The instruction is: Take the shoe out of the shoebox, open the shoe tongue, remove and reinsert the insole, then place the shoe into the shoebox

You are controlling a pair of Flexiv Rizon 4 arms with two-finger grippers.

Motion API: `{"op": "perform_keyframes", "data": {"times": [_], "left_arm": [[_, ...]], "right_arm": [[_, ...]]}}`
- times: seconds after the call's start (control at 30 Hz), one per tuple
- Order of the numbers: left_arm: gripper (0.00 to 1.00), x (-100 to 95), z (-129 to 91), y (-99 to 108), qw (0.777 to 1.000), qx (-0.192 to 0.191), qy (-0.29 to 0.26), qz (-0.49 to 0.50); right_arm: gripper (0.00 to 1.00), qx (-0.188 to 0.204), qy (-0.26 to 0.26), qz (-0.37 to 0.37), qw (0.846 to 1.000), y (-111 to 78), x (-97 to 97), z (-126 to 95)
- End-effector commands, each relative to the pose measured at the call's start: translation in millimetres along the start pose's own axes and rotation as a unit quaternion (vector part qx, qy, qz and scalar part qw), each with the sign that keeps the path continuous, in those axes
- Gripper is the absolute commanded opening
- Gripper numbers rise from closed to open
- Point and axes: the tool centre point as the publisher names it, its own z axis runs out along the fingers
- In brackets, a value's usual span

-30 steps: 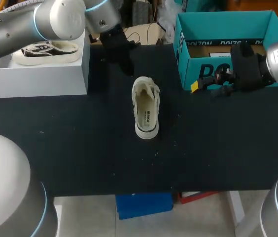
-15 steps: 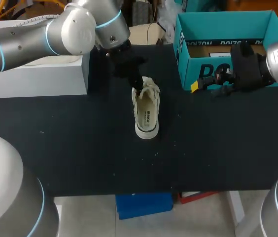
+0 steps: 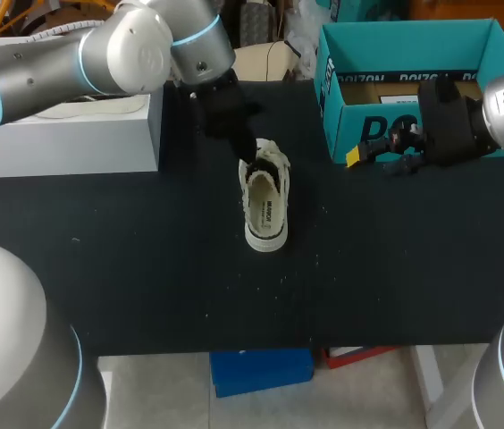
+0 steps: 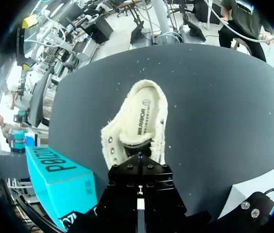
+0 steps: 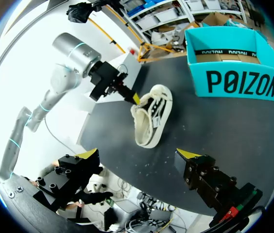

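Observation:
A cream low-top shoe (image 3: 265, 201) stands upright mid-table, heel toward the front edge, its insole showing in the left wrist view (image 4: 142, 114). My left gripper (image 3: 254, 164) comes down from the back left, fingers shut together, with its tips poked into the laced front of the shoe beneath the tongue; the tips are hidden in the left wrist view. In the right wrist view a yellow tip of the left gripper (image 5: 134, 97) shows at the shoe (image 5: 151, 116). My right gripper (image 3: 368, 152) hangs open and empty in front of the teal shoebox (image 3: 413, 125).
A white box (image 3: 64, 134) sits at the back left, partly covered by my left arm. The teal shoebox (image 5: 239, 73) stands open at the back right, with brown card inside.
My left gripper has come forward and down from behind the shoe into its laced front end. The shoe and the right arm have stayed put.

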Motion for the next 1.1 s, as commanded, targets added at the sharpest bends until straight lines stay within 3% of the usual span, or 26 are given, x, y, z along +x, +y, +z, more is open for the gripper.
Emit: {"op": "perform_keyframes", "data": {"times": [0.03, 0.27, 0.5, 0.57, 0.7, 0.77, 0.8, 0.83, 0.87, 0.9, 0.93, 1.1], "left_arm": [[0.0, 9.0, -40, -15, 0.999, -0.034, -0.004, -0.009], [0.0, 7.1, -39, -10, 0.999, -0.041, -0.003, -0.029], [0.0, 23.8, -37, -17, 0.993, -0.039, 0.022, -0.107], [0.09, 27.8, -38, -19, 0.988, -0.041, 0.022, -0.145], [0.07, 41.3, -45, -27, 0.967, -0.038, -0.013, -0.252], [0.14, 48.4, -47, -34, 0.955, -0.033, -0.039, -0.293], [0.12, 52.9, -47, -38, 0.949, -0.026, -0.04, -0.312], [0.23, 56.8, -46, -42, 0.944, -0.024, -0.047, -0.325], [0.41, 60.1, -46, -44, 0.942, -0.026, -0.057, -0.33], [0.84, 63.3, -46, -46, 0.94, -0.025, -0.063, -0.334], [1.0, 65.1, -48, -49, 0.94, -0.026, -0.069, -0.333], [1.0, 65.1, -48, -49, 0.94, -0.026, -0.069, -0.333]], "right_arm": [[1.0, 0.0, -0.001, 0.0, 1.0, 0.0, 0.5, 0], [1.0, 0.0, -0.001, 0.0, 1.0, 0.0, 0.5, 0], [1.0, 0.0, -0.001, 0.0, 1.0, 0.0, 0.5, 0], [1.0, 0.0, -0.001, 0.0, 1.0, 0.0, 0.5, 0], [1.0, 0.0, -0.001, 0.0, 1.0, 0.0, 0.5, 0], [1.0, 0.0, -0.001, 0.0, 1.0, 0.0, 0.5, 0], [1.0, 0.0, -0.001, 0.0, 1.0, 0.0, 0.5, 0], [1.0, 0.0, -0.001, 0.0, 1.0, 0.0, 0.5, 0], [1.0, 0.0, -0.001, 0.0, 1.0, 0.0, 0.5, 0], [1.0, 0.0, -0.001, 0.0, 1.0, 0.0, 0.5, 0], [1.0, 0.0, -0.001, 0.0, 1.0, 0.0, 0.5, 0], [1.0, 0.0, -0.001, 0.0, 1.0, 0.0, 0.5, 0]]}}
